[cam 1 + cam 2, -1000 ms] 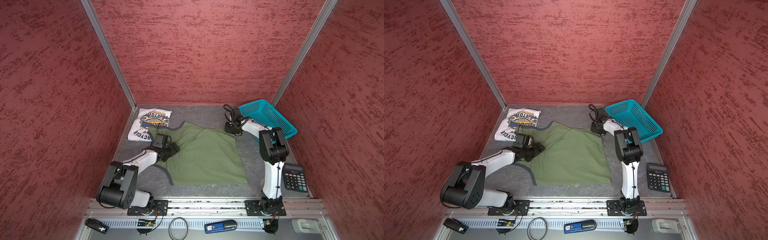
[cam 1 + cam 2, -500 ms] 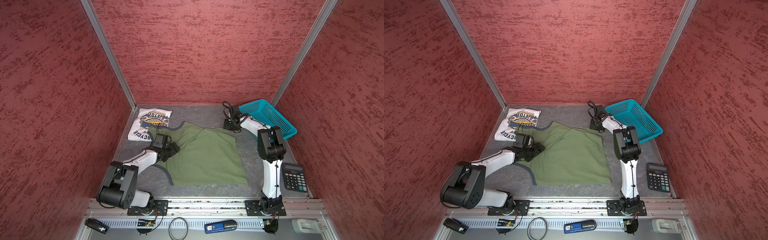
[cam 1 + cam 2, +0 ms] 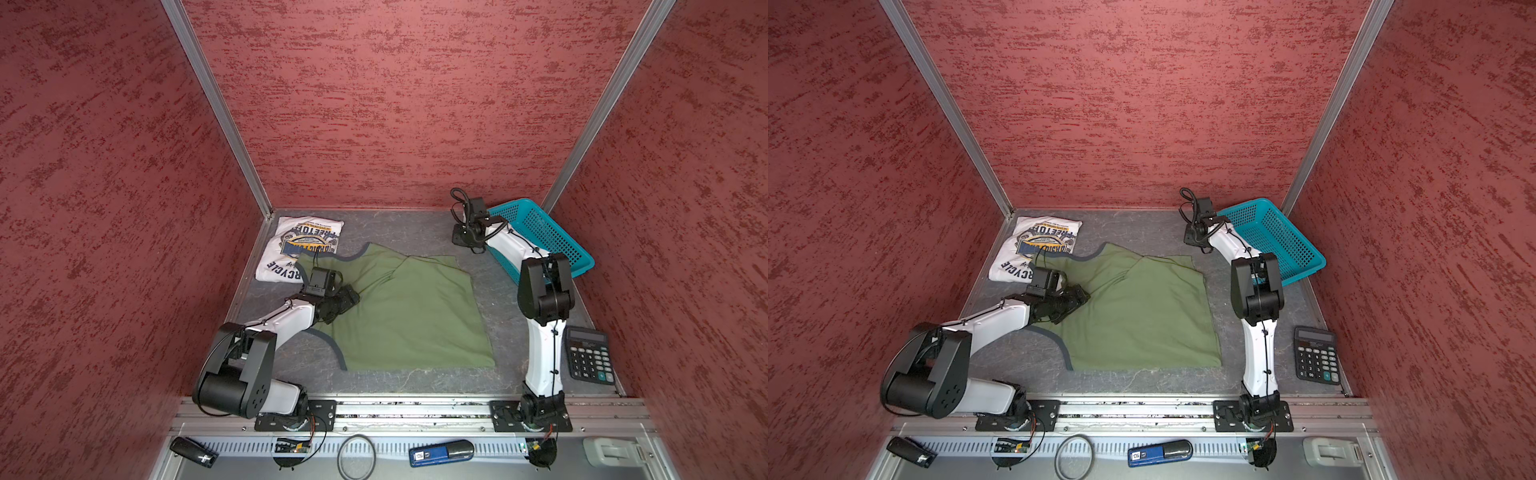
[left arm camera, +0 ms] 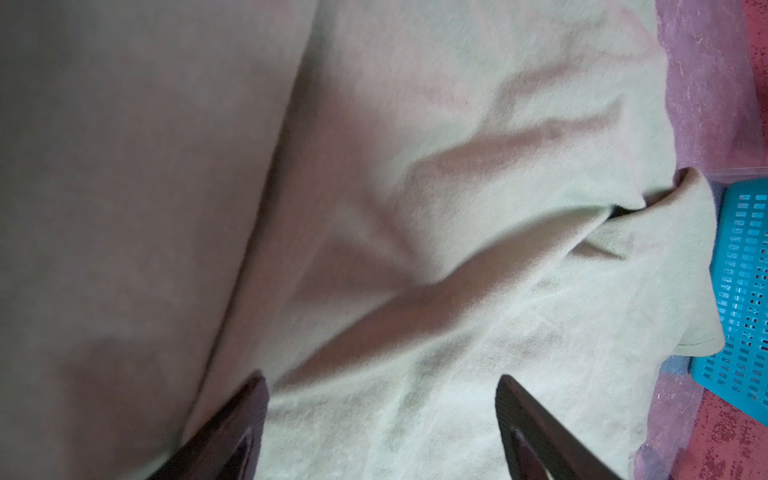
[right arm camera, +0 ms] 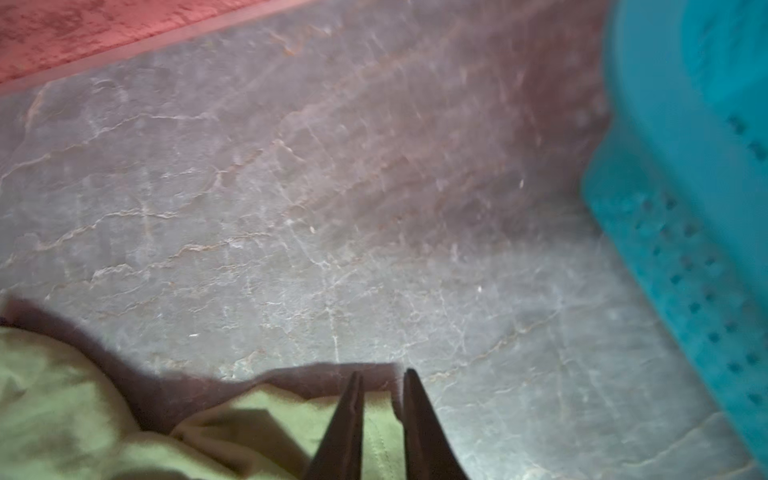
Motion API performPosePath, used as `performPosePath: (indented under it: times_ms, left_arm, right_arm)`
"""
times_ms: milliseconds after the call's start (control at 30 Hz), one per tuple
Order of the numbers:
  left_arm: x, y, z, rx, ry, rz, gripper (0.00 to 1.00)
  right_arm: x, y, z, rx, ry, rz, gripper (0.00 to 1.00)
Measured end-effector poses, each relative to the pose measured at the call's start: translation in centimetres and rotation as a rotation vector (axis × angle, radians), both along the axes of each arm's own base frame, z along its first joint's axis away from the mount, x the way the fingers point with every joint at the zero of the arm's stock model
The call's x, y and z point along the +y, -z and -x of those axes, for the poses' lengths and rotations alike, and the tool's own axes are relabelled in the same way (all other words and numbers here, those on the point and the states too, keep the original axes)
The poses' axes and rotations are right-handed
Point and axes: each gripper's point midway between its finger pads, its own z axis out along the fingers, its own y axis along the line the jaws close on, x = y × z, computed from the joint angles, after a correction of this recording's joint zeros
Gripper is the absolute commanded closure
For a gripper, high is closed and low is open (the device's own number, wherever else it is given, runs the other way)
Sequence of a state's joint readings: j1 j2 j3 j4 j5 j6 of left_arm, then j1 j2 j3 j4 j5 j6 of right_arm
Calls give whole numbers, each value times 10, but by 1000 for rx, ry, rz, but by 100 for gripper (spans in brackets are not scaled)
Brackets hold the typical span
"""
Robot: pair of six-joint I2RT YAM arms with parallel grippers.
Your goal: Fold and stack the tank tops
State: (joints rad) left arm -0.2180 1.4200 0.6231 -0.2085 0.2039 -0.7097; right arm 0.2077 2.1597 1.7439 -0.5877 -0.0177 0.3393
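A: Where's the olive tank top (image 3: 415, 316)?
B: Spread flat mid-table, creased across its far half, so I'd say the folding has barely begun. The white tank top (image 3: 303, 249) lies folded in the far left corner, probably as the base of the stack.
A: And the pincers?
B: The left gripper (image 4: 381, 377) hangs low over the olive cloth near its armhole, jaws wide apart, placed to pinch. The right gripper (image 5: 382, 371) sits above the olive top's far corner beside the teal basket (image 3: 540, 226), jaws a narrow slit apart, clamping nothing I can see
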Motion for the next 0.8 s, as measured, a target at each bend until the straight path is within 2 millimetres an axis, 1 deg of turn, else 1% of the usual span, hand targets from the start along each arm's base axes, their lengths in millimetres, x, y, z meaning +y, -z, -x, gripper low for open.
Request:
performPosePath:
  times_ms: [100,167,333,433,533,567,633,700,767,800]
  left_arm:
    - [0,0,0,0,0,0,13]
    - [0,0,0,0,0,0,13]
    - [0,0,0,0,0,0,13]
    - [0,0,0,0,1,0,13]
    - [0,0,0,0,0,0,13]
    - [0,0,0,0,0,0,13]
    - [0,0,-1,0,0,0,13]
    - [0,0,0,0,0,0,13]
    - [0,0,-1,0,0,0,13]
    - [0,0,-1,0,0,0,13]
  right_arm:
    - [1,21,16,60,-10,0,69]
    - [4,30,23,86,-19,-5,68]
    - [12,40,32,112,-39,-21,66]
    - [18,44,33,115,-48,-30,66]
    - [21,52,34,128,-54,-33,66]
    - [21,55,34,133,-55,-32,67]
    - [23,53,30,126,-55,-35,71]
    - [24,54,28,124,-55,-36,79]
    - [24,55,27,121,-55,-36,90]
    - [24,55,26,120,-55,-37,94]
